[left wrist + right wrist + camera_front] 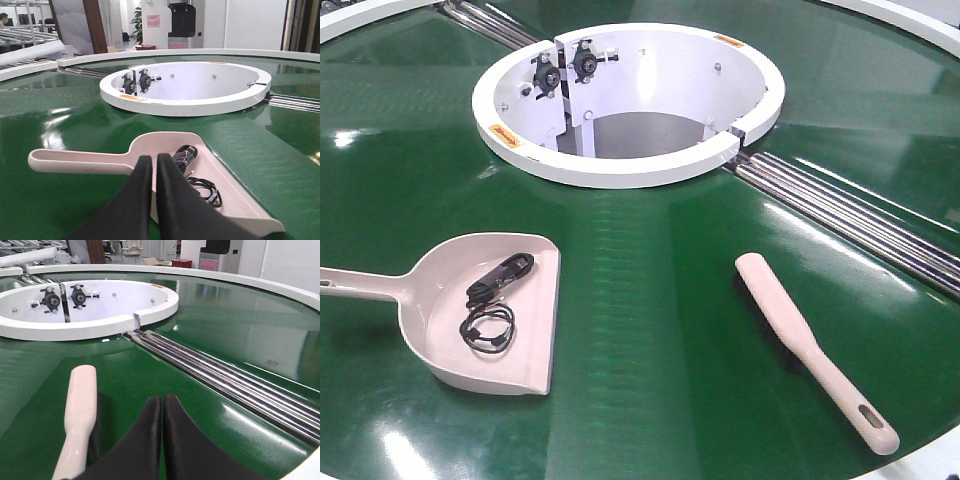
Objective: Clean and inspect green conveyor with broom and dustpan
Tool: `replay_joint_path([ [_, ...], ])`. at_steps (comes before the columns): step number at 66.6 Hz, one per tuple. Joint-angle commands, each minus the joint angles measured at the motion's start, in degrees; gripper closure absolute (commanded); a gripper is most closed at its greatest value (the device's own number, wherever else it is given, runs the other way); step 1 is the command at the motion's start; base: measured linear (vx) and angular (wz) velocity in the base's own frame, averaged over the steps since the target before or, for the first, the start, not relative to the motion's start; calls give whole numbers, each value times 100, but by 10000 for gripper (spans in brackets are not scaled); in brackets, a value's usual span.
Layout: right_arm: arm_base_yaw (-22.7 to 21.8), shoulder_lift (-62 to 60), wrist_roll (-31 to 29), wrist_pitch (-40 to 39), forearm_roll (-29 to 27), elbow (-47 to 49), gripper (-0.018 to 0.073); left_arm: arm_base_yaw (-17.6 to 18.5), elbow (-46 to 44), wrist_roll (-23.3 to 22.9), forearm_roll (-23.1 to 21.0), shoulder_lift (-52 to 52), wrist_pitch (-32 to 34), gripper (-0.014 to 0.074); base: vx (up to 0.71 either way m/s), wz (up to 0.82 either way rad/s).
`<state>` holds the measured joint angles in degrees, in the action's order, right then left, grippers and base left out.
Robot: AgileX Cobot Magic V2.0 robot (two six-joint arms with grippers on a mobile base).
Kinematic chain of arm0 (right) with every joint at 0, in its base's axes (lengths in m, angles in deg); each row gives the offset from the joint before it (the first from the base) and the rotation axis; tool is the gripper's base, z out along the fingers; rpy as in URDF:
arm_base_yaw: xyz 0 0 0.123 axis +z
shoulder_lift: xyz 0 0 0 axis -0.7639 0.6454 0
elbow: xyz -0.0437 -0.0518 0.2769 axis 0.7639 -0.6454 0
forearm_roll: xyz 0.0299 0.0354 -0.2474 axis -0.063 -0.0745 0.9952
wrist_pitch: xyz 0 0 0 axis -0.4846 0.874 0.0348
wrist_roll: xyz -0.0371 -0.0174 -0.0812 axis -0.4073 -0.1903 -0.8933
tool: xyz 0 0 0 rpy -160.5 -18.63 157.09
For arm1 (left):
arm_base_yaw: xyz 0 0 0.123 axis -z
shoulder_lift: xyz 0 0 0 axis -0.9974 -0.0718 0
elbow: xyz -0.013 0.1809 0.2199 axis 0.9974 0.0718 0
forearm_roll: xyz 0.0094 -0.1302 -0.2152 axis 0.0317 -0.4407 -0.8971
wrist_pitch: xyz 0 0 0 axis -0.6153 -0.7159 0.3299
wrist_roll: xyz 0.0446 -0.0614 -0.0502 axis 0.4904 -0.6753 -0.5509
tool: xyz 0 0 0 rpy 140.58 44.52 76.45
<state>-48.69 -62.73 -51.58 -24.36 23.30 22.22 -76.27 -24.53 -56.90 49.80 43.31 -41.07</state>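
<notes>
Front view: high, angled down on the green conveyor (650, 300), white hub (630, 165) at top centre. Left wrist view: low, near the belt, facing the hub (185, 102) across the dustpan (165, 150). Right wrist view: low, beside the broom (80, 405) (hub (90, 320) upper left). All three share the hub.

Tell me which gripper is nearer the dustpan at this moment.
Left. The left gripper is closed and level, just short of the dustpan. The right gripper is over by the broom, which lies well apart from the dustpan.
</notes>
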Motion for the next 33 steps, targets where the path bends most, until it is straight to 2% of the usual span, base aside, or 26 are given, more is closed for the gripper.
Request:
replay_joint_path([
  [1, -51, -299, -39, -531, 59, -104, 569, -23, 160, -43, -7, 91, 398, 602, 0, 0],
  [7, -51, -758, -24, -656, 59, -363, 569, -23, 160, -43, -7, 91, 398, 602, 0, 0],
  [33, -51, -740, 22, -625, 35, -352, 569, -23, 160, -43, -7, 91, 398, 602, 0, 0],
])
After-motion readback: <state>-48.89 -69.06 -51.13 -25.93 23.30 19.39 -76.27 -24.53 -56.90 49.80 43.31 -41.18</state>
